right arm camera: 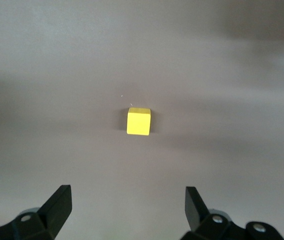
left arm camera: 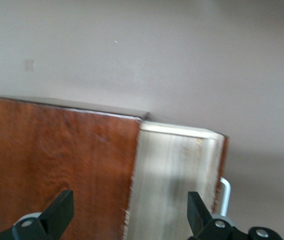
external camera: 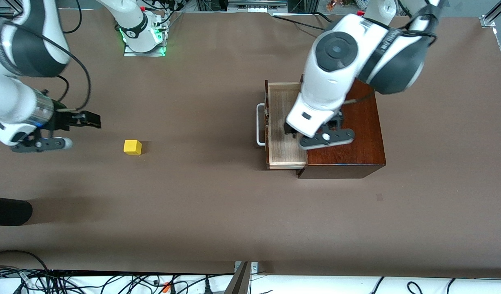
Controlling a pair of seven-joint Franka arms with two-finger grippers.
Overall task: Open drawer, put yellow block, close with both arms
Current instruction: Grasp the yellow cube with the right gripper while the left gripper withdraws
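Drawer (external camera: 285, 126) pulled out of box (external camera: 352, 139); left end effector (left arm camera: 129, 215) wide over it. Right end effector (right arm camera: 126, 210) wide, empty, near block (external camera: 132, 147) on table (external camera: 213, 204).

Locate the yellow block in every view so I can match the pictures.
Front view: the yellow block sits alone on the brown table, toward the right arm's end, apart from the drawer.
Left wrist view: not in it.
Right wrist view: the block lies mid-picture, ahead of the open right hand.
Shared landmark: the brown table.
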